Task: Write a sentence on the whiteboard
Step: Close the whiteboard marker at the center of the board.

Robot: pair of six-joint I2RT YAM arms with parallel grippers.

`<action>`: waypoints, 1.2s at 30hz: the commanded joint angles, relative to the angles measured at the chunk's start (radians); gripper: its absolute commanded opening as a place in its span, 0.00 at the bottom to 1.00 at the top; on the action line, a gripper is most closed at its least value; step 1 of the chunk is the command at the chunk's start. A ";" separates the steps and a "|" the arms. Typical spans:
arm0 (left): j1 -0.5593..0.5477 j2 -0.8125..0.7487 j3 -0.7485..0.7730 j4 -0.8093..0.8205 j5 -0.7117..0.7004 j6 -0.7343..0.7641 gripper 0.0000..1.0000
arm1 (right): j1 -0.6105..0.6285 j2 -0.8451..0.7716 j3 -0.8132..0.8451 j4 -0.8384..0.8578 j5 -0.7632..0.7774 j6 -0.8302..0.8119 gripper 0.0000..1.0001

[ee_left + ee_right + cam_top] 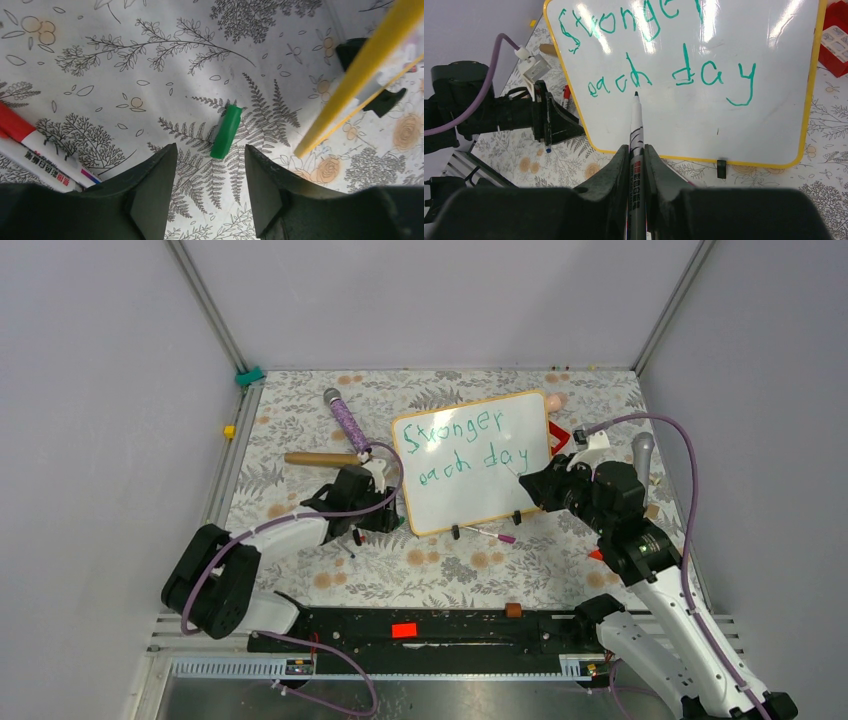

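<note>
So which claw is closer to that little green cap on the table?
Left. The left gripper hangs close over the green cap, which lies just beyond its parted fingertips. The right gripper is on the other side of the whiteboard, clamped on a marker.

Left tool low, pointing down, jaws apart, right tool raised, clamped on a marker

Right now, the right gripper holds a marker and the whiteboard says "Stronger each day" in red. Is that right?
Only the colour is wrong: the sentence on the whiteboard is green, as the right wrist view shows. The right gripper holds the marker.
</note>
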 commanded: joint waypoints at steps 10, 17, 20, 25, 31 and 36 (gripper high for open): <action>-0.051 0.196 0.154 -0.102 -0.052 0.036 0.17 | -0.003 -0.014 -0.013 0.024 -0.006 -0.016 0.00; -0.050 0.137 0.131 -0.117 -0.034 0.020 0.26 | -0.004 -0.006 0.002 0.005 -0.014 -0.023 0.00; -0.049 0.123 0.115 -0.109 -0.028 0.018 0.38 | -0.003 0.000 0.007 0.006 -0.019 -0.024 0.00; -0.050 0.140 0.129 -0.135 -0.054 -0.011 0.05 | -0.003 0.019 0.015 0.010 -0.036 -0.020 0.00; -0.050 0.042 0.092 -0.142 -0.082 -0.036 0.00 | -0.004 0.032 0.021 -0.002 -0.098 -0.013 0.00; -0.050 -0.250 -0.057 -0.025 -0.081 -0.015 0.00 | 0.000 0.120 0.068 -0.011 -0.395 0.062 0.00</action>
